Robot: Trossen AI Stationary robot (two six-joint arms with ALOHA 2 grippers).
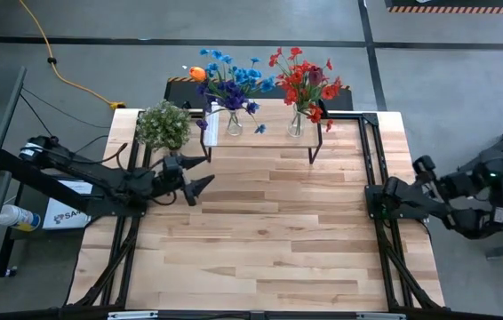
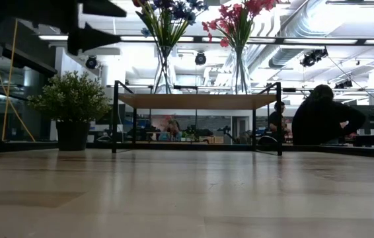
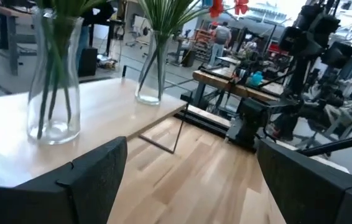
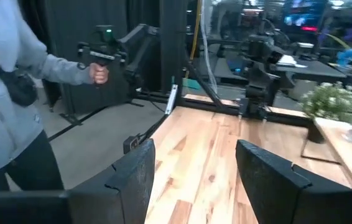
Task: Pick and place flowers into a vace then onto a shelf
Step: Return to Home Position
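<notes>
- Shelf (image 1: 265, 133): stands at the far middle of the bench (image 1: 260, 258) and carries two clear glass vases, side by side and apart.
- Left vase (image 1: 234, 123): holds the blue, purple and orange flowers (image 1: 229, 82), stems upright.
- Right vase (image 1: 296, 123): holds the red flowers (image 1: 305, 82).
- Bushy plant (image 1: 163, 124): on the bench, just beside the shelf's left end.
- Left gripper (image 1: 210, 171): hovers above the bench near the shelf's left front corner. Its fingers are spread wide, with nothing between them.
- Right gripper (image 4: 194, 155): at the bench's right edge, well apart from the shelf. Its fingers are partly open and empty.
- Status: no loose flowers show on the bench, and both filled vases are on the shelf, so the placing is judged complete.
- Remaining: only parking both arms at rest.
</notes>
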